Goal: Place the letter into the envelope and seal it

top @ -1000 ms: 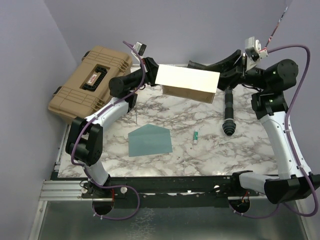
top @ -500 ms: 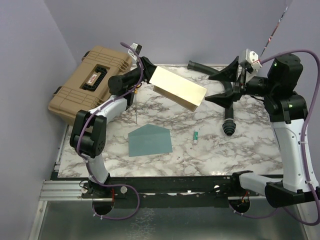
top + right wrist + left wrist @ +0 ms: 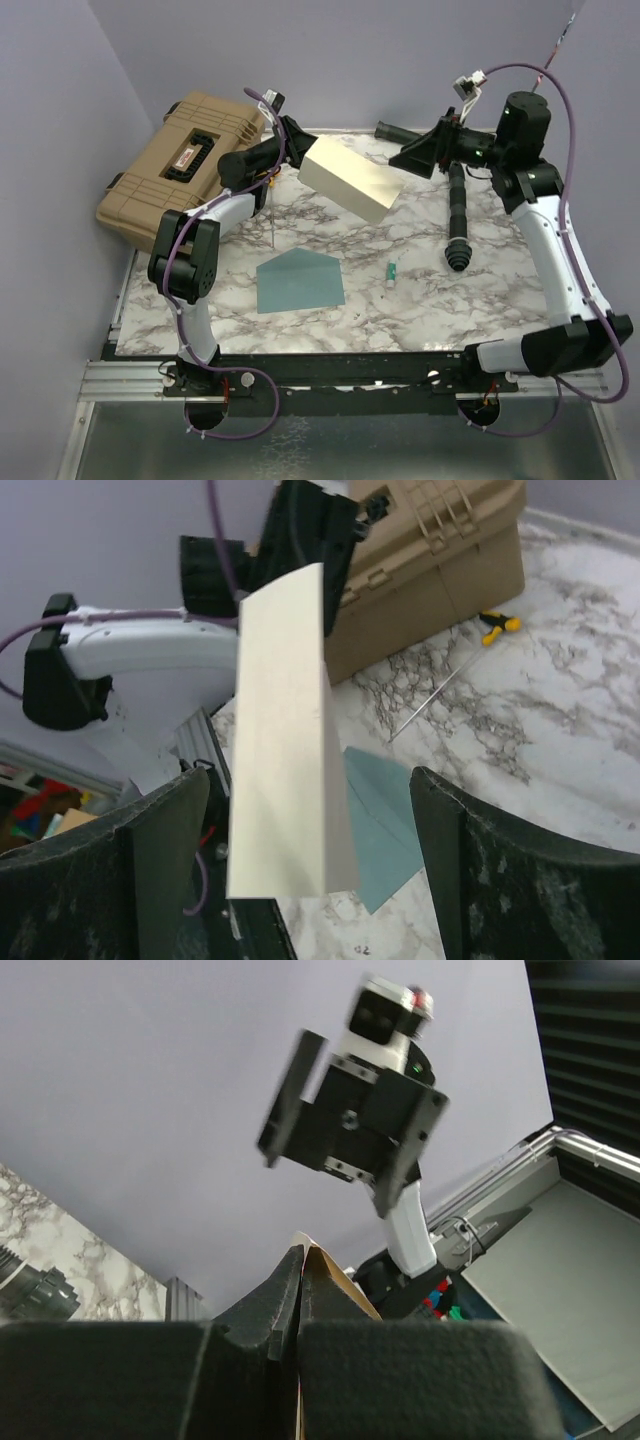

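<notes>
The tan-cream letter [image 3: 350,182] hangs in the air over the back of the table, folded and tilted down to the right. My left gripper [image 3: 298,143] is shut on its left end; in the left wrist view the jaws [image 3: 300,1265] pinch the paper's edge [image 3: 338,1282]. My right gripper [image 3: 415,156] is open, just off the letter's right end and touching nothing. In the right wrist view the letter [image 3: 285,740] shows between the wide-spread fingers [image 3: 165,855]. The teal envelope [image 3: 300,282] lies flat on the marble, its flap pointing away, also seen as the teal sheet [image 3: 385,825] below the letter.
A tan hard case [image 3: 185,165] sits at the back left. Black ribbed tubes [image 3: 457,215] lie at the right rear. A small green item [image 3: 392,271] rests right of the envelope, and a thin rod [image 3: 271,215] lies behind it.
My right gripper has let go of the letter's right end, opened wide and stayed close by it. The letter now sags to the right, held by the left gripper alone.
</notes>
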Controlling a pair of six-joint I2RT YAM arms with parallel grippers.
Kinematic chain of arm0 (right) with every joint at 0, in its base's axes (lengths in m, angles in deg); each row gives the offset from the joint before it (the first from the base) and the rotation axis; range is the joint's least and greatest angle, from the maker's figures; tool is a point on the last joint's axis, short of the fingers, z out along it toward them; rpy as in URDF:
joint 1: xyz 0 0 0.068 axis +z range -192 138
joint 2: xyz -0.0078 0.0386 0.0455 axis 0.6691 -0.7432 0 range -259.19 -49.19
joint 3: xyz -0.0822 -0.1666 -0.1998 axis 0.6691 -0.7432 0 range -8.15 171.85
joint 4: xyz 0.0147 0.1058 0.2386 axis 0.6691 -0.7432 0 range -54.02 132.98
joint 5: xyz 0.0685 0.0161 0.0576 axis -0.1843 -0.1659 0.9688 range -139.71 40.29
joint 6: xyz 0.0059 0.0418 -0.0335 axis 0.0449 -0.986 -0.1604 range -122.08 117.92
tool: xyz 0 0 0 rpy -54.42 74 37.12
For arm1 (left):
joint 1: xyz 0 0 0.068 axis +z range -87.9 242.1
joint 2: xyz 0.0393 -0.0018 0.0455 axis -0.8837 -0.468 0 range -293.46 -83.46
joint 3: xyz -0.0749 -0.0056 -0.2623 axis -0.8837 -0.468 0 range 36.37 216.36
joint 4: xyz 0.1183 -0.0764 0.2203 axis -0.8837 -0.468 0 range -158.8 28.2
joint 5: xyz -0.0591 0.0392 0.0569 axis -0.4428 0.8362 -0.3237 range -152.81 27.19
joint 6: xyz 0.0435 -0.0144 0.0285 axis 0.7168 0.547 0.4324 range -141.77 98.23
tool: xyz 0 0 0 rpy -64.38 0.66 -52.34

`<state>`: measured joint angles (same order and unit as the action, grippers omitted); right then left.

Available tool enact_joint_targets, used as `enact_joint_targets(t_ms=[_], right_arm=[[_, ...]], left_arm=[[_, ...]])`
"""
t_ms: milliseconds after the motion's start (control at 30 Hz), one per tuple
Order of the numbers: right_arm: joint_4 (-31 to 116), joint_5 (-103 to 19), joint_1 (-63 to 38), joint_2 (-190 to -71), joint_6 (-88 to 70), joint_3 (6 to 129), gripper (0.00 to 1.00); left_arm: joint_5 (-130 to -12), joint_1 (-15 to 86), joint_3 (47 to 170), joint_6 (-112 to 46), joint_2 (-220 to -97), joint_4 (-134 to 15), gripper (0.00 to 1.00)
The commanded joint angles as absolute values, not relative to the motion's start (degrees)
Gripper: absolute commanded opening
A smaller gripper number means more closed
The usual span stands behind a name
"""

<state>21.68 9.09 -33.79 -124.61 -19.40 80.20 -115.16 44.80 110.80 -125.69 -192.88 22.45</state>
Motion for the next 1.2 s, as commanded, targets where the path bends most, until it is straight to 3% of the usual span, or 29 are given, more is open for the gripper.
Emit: enact_joint_targets(t_ms=[0, 200, 500, 633, 900, 1033, 1133, 1167], right_arm=[[24.8, 3.5, -33.7, -129.9, -29.6, 80.0, 0.86], [20.6, 12.7, -30.6, -136.5, -26.4, 82.9, 0.83], [25.2, 20.6, -29.2, -136.3, -29.6, 78.6, 0.59], [23.1, 21.3, -28.8, -137.0, -28.6, 78.8, 0.43], [19.6, 21.9, -27.9, -137.5, -26.2, 79.8, 0.25], [19.3, 20.7, -27.7, -137.4, -26.2, 80.6, 0.02], [18.6, 16.8, -27.7, -136.5, -25.8, 81.3, 0.0], [18.4, 14.9, -27.7, -136.1, -25.8, 81.4, 0.0]], left_arm=[[-119.3, 45.0, 110.6, -125.0, -191.6, 30.9, 0.0], [-120.6, 45.0, 109.5, -124.5, -190.8, 30.9, 0.0], [-120.7, 45.0, 109.7, -124.9, -190.6, 31.1, 0.0], [-120.4, 45.0, 109.6, -124.6, -190.3, 30.6, 0.0], [-119.9, 45.0, 108.3, -119.4, -187.7, 25.4, 0.0], [-120.1, 45.0, 107.6, -117.3, -186.5, 23.2, 0.0], [-120.5, 45.2, 106.6, -114.0, -185.1, 19.4, 0.01], [-120.6, 45.4, 106.0, -112.2, -184.2, 17.2, 0.07]])
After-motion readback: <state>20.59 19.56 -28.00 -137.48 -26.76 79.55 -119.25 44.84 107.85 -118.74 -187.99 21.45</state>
